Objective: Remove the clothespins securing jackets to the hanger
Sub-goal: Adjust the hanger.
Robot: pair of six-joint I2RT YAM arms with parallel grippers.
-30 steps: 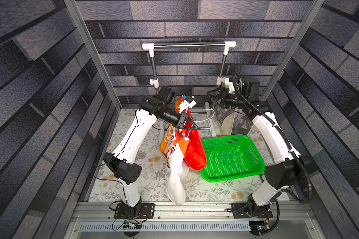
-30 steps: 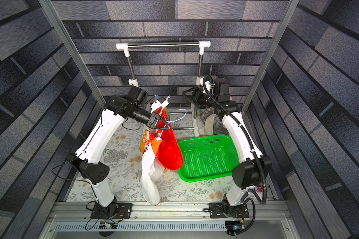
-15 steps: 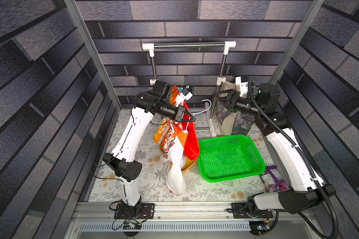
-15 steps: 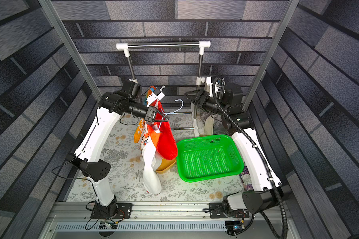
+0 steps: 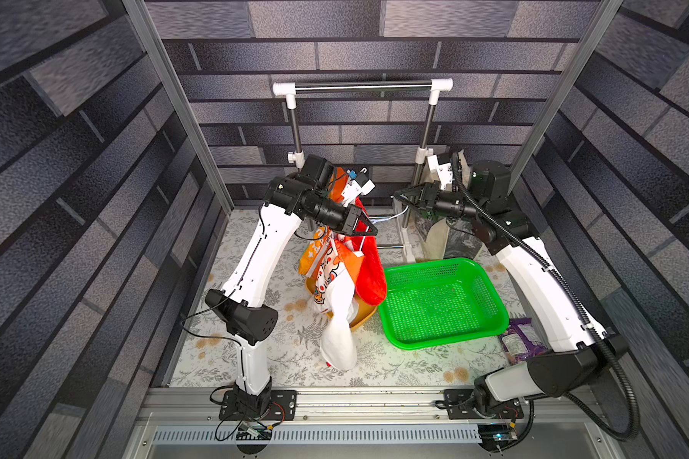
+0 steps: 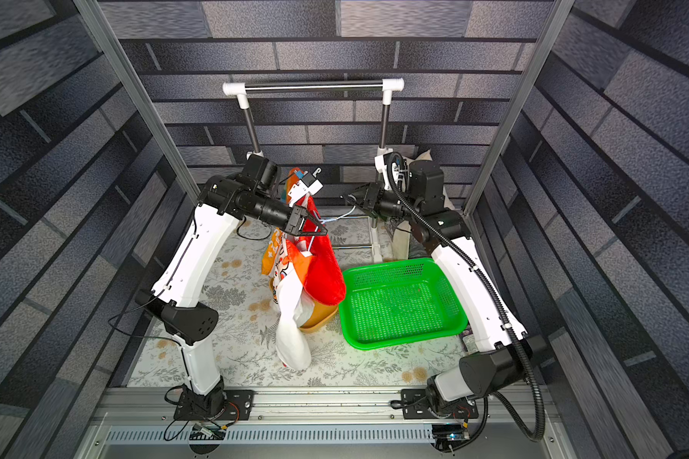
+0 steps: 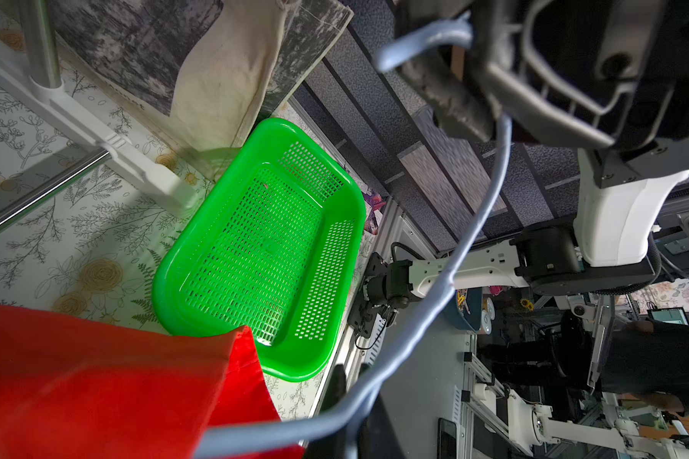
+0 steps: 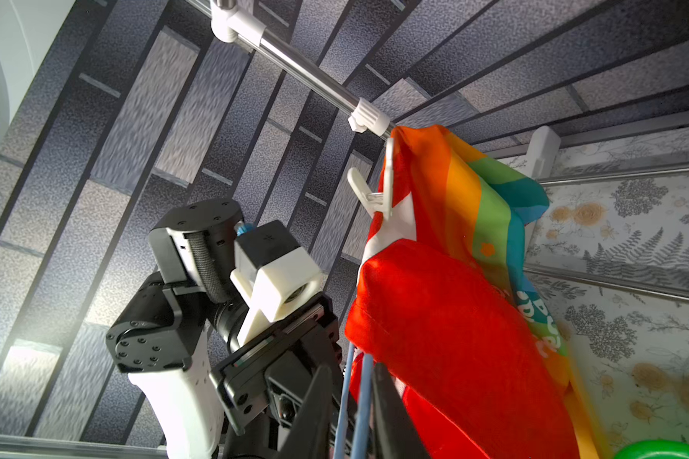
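Change noted: a second earlier the right gripper (image 5: 399, 197) stood wide apart, clear of the work. Its jaws had since come together on the hook end of the hanger (image 5: 388, 217). The left gripper (image 5: 370, 229) remained clamped on the hanger wire beside the jackets (image 5: 368, 266).

Judgement: the hanger was steadied at two points, but neither arm was free for a peg.

The hanger's long axis ran roughly level between the arms, above the counter (image 5: 394, 365), hook towards the right arm. The white clothespin (image 8: 376, 196) bit the jackets' top edge, handles towards the rack rail (image 8: 295, 67).
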